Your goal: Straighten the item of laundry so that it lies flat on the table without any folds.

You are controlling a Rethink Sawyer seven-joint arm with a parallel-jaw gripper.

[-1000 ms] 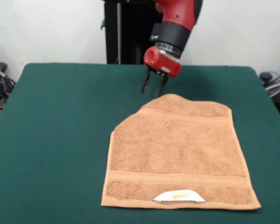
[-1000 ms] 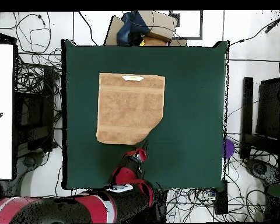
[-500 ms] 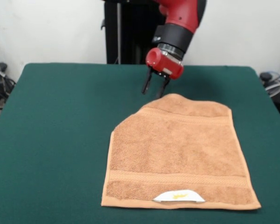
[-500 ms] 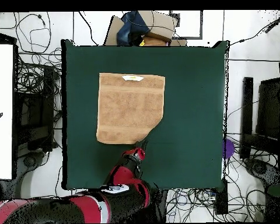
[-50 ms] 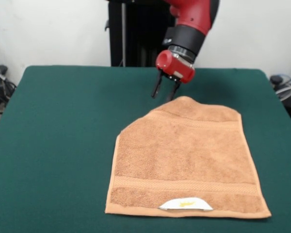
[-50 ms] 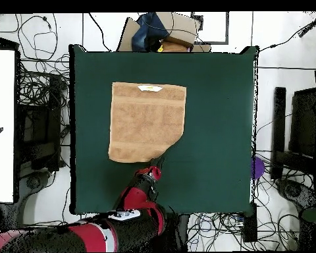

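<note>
Front view frames show the towel [image 5: 184,160] spread near the table's [image 5: 58,126] camera-side edge, with its label [image 5: 185,204] at that edge. One far corner is seen to be cut off along a diagonal, which is judged to be a corner tucked under. The gripper [image 5: 165,91] is held just beyond the towel's far edge, its fingers [image 5: 156,88] fully parted and nothing gripped. If the fingers are lowered onto bare felt beside the cloth, the fold would be missed; if both layers are pinched together, the whole towel could be dragged and fresh wrinkles raised. The hidden corner's exact position cannot be told.
</note>
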